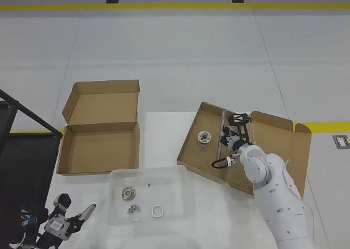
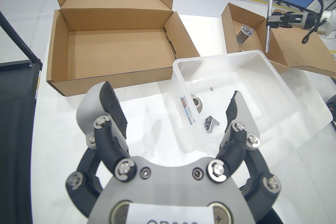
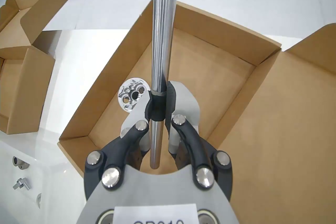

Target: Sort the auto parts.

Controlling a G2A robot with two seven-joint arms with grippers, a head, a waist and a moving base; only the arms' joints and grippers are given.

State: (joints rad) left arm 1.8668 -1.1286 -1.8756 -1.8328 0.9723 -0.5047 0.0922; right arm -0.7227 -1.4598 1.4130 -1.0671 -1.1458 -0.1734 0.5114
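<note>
the right tool (image 3: 158, 101) is pinching a steel rod (image 3: 162, 38) near its middle, fingers pressed tight on it. the rod lies about level, and a grip that central likely stops the long piece from swinging. it hangs over the right box (image 3: 215, 70), above the floor and just beside a round hub (image 3: 131, 95) that lies inside. my guess is that this box takes the bigger metal pieces. the rod probably wants lowering before release so that it doesn't fall onto the hub.

the left tool (image 2: 172, 101) is spread wide and holds nothing. it hangs above the worktop by the near corner of the clear tub (image 2: 262, 62), well placed for a next pick. in the tub lie a collar (image 2: 196, 103) and a small bracket (image 2: 211, 124), apart from each other. the left box (image 2: 118, 51) stands open on the worktop (image 1: 162, 131), beside the tub.
</note>
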